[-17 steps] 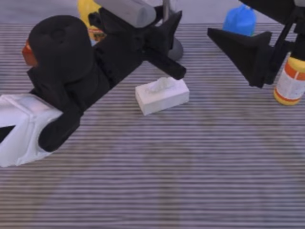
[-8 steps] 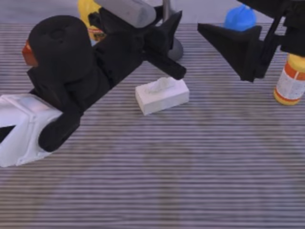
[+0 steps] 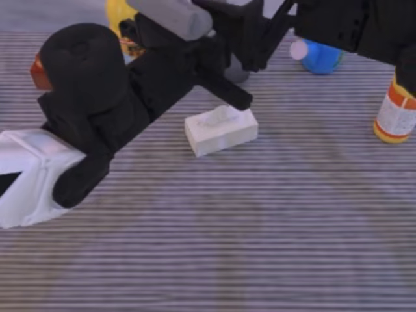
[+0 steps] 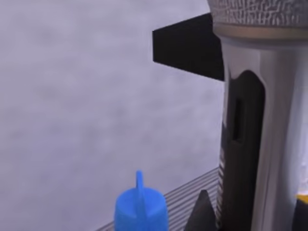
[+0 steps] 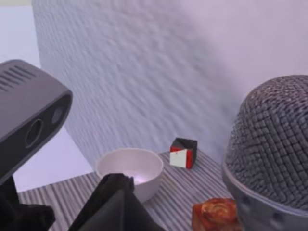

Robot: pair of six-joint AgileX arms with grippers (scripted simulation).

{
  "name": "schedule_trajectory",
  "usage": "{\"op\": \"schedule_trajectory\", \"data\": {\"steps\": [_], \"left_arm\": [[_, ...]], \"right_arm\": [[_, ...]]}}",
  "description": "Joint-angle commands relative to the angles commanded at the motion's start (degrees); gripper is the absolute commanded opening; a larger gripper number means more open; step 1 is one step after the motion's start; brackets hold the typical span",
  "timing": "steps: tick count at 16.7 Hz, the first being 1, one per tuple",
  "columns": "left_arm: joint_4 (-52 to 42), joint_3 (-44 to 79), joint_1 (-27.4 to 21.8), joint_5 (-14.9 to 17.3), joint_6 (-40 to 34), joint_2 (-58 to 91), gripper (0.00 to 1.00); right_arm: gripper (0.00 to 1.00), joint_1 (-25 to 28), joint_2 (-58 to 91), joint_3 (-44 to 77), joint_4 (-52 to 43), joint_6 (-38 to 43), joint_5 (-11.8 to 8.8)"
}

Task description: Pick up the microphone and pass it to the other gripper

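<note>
Striped grey table (image 3: 260, 227): no microphone lies on it, so I judge the pick-up done.
Left arm, black with a white lettered segment (image 3: 84, 110): reaches from the table's left side toward the far edge at the middle.
Left gripper (image 3: 218, 68): raised above the white box. In its wrist view a dark finger presses against the microphone's barrel, so it pinches the microphone.
Right gripper, all black (image 3: 253, 42): at the far edge, just beside the left gripper. A black wedge of it shows right by the mesh head in the left wrist view. Whether it has closed cannot be told.
Microphone, silver-grey barrel with rounded mesh head (image 4: 269, 120): held upright in the air between the two grippers. Its head (image 5: 269, 159) fills one side of the right wrist view.
Done, as I judge: lift and meeting.
Left to do: a firm hold by the right gripper, then release by the left.
White box (image 3: 221, 130): on the table under the left gripper, apart from it.
</note>
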Motion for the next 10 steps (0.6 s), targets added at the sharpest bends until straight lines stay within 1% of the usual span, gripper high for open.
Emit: {"op": "schedule_trajectory", "data": {"steps": [2, 6, 10], "left_arm": [[0.00, 0.00, 0.00, 0.00, 0.00, 0.00, 0.00], [0.00, 0.00, 0.00, 0.00, 0.00, 0.00, 0.00], [0.00, 0.00, 0.00, 0.00, 0.00, 0.00, 0.00]], "right_arm": [[1.00, 1.13, 1.70, 1.47, 0.28, 0.06, 1.16], [1.00, 1.17, 1.75, 1.51, 0.28, 0.06, 1.20], [0.70, 1.17, 1.75, 1.51, 0.28, 0.06, 1.20]]}}
